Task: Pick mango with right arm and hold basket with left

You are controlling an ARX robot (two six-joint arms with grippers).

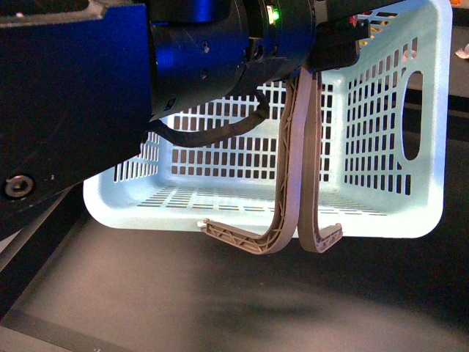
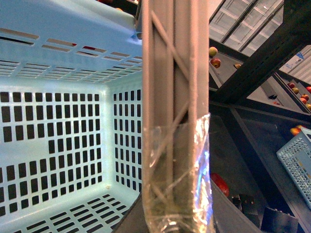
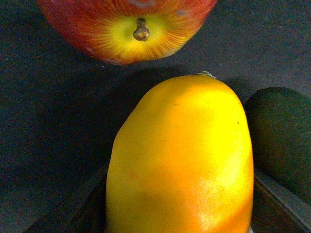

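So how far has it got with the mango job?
Partly done: the left gripper holds the basket by its handles, tilted. In hand: the right gripper straddles the mango, beside an apple; grip unclear. Left: lifting the mango.

A dark, matte surface [image 3: 48, 121] shows in the right wrist view with three fruits on it. The mango [image 3: 182, 160] sits in the middle, a red and yellow apple [image 3: 126, 29] lies near its far end, and a dark green fruit [image 3: 282, 141] lies just beside it. In the front view a dark board [image 1: 220, 301] with a raised edge spreads below the basket [image 1: 381, 110]; whether they touch cannot be told. The left wrist view shows black sloping shelves [image 2: 252, 68] carrying small apples [image 2: 213, 51].
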